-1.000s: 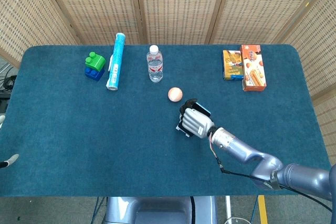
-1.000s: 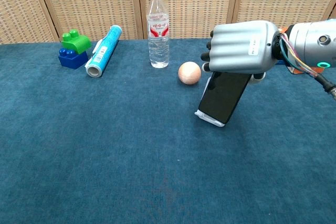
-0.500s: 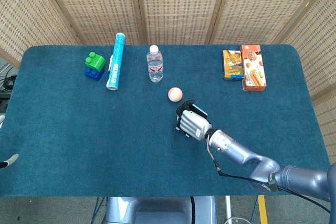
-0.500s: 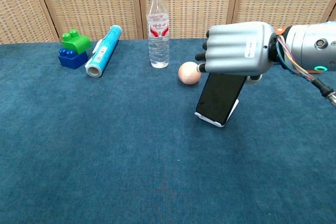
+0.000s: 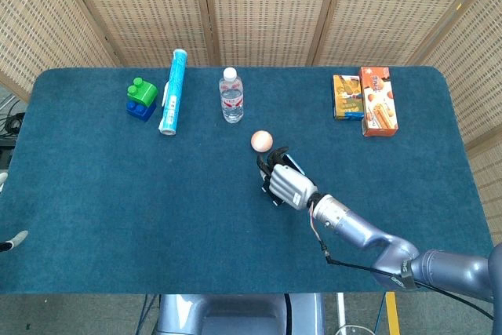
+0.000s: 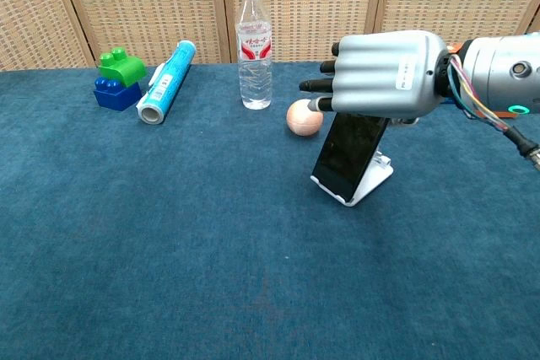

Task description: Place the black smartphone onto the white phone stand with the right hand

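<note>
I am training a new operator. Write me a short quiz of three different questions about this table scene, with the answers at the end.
1. True or false: the phone leans on the white stand.
2. Which thing lies nearest the stand? A) ball B) toy blocks C) snack boxes
3. Fill in: the right robot hand is at the phone's ____ edge.

Key
1. True.
2. A.
3. Top; its fingers are spread, and whether it touches the phone cannot be told.
</note>
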